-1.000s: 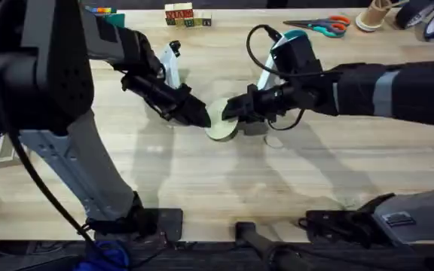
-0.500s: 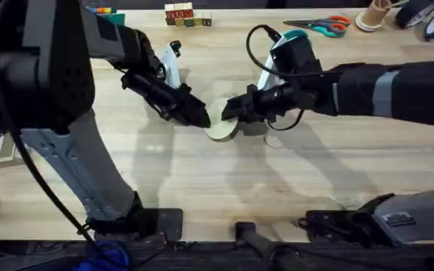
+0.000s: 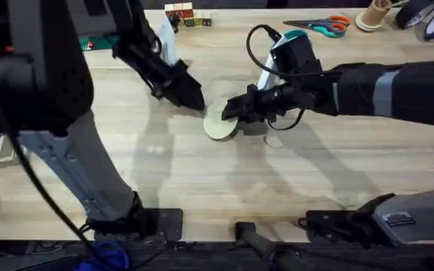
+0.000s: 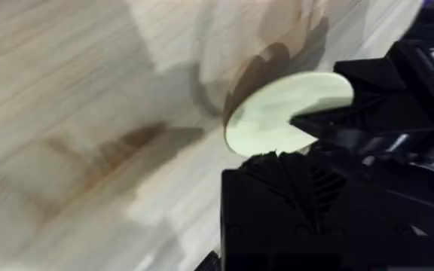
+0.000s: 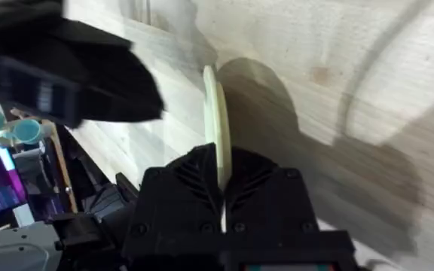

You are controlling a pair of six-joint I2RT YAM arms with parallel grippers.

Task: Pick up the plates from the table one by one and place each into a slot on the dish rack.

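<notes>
A pale cream-yellow plate (image 3: 218, 126) is held tilted just over the table (image 3: 292, 181) near the middle. My right gripper (image 3: 234, 113) is shut on its right rim; in the right wrist view the plate (image 5: 215, 105) runs edge-on between my fingers (image 5: 179, 197). My left gripper (image 3: 193, 100) is shut and hangs just up and left of the plate, apart from it. From the left wrist, the plate (image 4: 273, 113) shows as a disc with the right gripper's black fingers (image 4: 353, 117) clamped over one side. The dish rack is out of view.
Along the table's far edge lie toy blocks (image 3: 187, 15), scissors (image 3: 319, 28), a twine cone (image 3: 375, 15) and tape rolls (image 3: 428, 16). Both arms crowd the table's middle; bare planks stretch toward the near edge.
My left gripper has stayed shut and lifted a little from the plate's left rim. The right gripper and plate have stayed put.
</notes>
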